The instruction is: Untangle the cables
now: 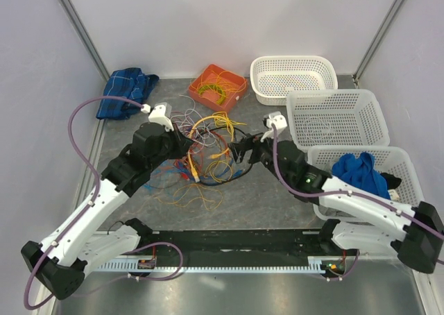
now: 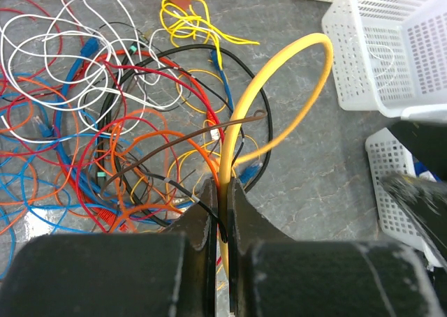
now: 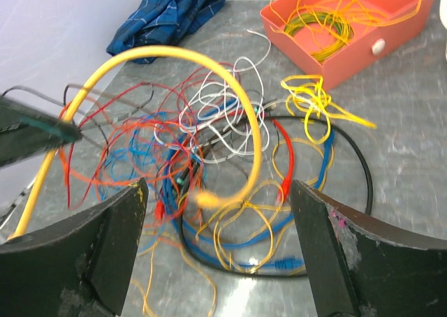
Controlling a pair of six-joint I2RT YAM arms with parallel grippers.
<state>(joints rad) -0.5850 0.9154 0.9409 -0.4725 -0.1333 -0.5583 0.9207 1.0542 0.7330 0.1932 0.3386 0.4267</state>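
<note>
Cables (image 1: 201,164) lie in a messy heap in the middle of the table (image 1: 277,197), between the two arms. From above, the left gripper (image 1: 184,143) is at the left edge of the heap and the right gripper (image 1: 240,152) is at the right edge, so both are about as near. A thick yellow cable (image 1: 201,121) bends in a hoop over the heap.

In the left wrist view, the left gripper (image 2: 223,191) is pinched tight on the yellow cable (image 2: 279,72). A thin black wire (image 2: 188,191) seems caught in the pinch too. From the pinch the yellow cable goes up and away, curls to the right, then drops back to the heap.

In the right wrist view, the right gripper (image 3: 218,188) is spread wide and holds nothing. The yellow cable (image 3: 160,52) comes up from the lower left and arches across. Its loose end hangs down right in front, in line with the gap between the two fingers (image 3: 105,247) but a bit farther out. The hoop runs from side to side across this gripper. I think the right gripper needs to go straight ahead and close on that loose end. Then the two arms can pull the yellow cable out. Other cables under the hoop may get dragged along.
</note>
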